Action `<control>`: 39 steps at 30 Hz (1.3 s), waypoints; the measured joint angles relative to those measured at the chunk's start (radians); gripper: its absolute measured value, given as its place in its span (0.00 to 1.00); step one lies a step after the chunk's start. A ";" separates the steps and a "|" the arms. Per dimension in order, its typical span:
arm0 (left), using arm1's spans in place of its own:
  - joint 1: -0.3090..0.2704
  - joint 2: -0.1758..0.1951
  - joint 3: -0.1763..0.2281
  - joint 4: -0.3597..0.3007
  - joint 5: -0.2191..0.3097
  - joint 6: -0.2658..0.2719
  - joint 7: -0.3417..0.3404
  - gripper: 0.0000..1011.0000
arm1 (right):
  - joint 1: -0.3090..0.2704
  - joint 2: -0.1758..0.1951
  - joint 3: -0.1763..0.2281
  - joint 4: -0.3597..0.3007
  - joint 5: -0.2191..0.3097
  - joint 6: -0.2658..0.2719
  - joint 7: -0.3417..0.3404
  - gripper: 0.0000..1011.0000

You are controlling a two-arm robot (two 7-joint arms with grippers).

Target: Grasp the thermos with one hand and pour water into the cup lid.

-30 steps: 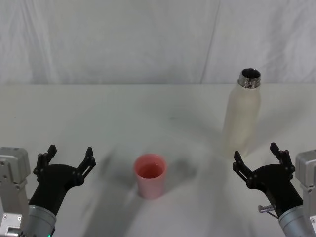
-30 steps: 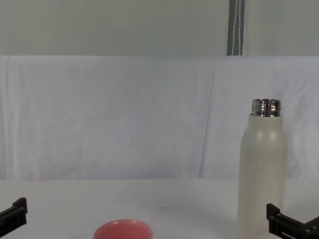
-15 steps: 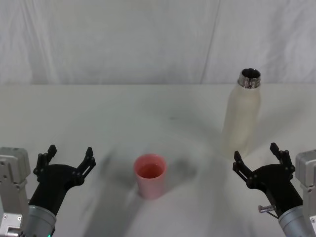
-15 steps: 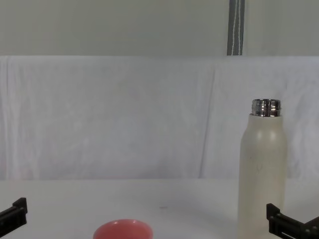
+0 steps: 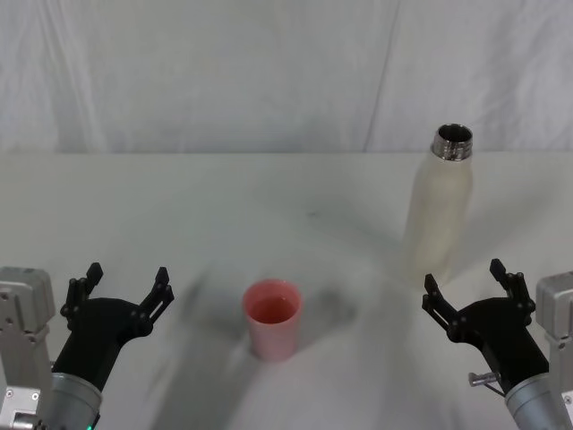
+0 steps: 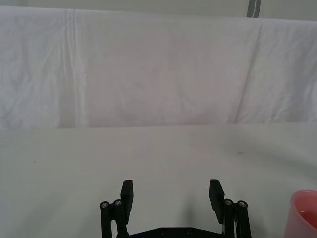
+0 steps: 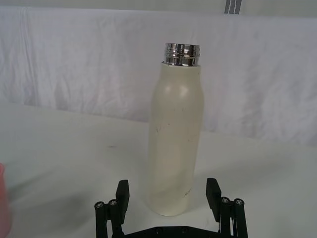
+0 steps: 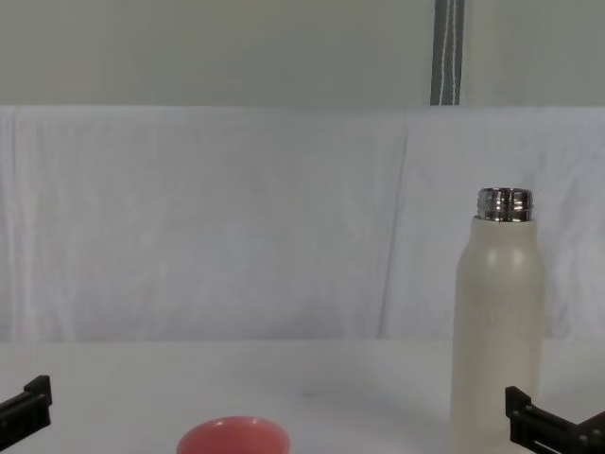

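On the white table (image 5: 224,206) the thermos (image 5: 438,204) stands upright, uncapped; in front of it the right gripper (image 5: 467,288) waits released. Left gripper (image 5: 122,287) is released too, beside the pink cup lid (image 5: 272,319).

- A staged test area, probably a robot lab (not a home).
- White table (image 5: 179,206) in front.
- White wrinkled cloth backdrop (image 8: 236,218) hangs at the far side.
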 joint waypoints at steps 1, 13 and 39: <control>0.000 0.000 0.000 0.000 0.000 0.000 0.000 0.99 | 0.000 -0.002 0.003 0.000 0.000 0.000 0.006 0.99; 0.000 0.000 0.000 0.000 0.000 0.000 0.000 0.99 | 0.015 -0.015 0.036 -0.009 0.021 0.024 0.088 0.99; 0.000 0.000 0.000 0.000 0.000 0.000 0.000 0.99 | 0.162 -0.055 0.082 0.116 0.088 0.117 0.187 0.99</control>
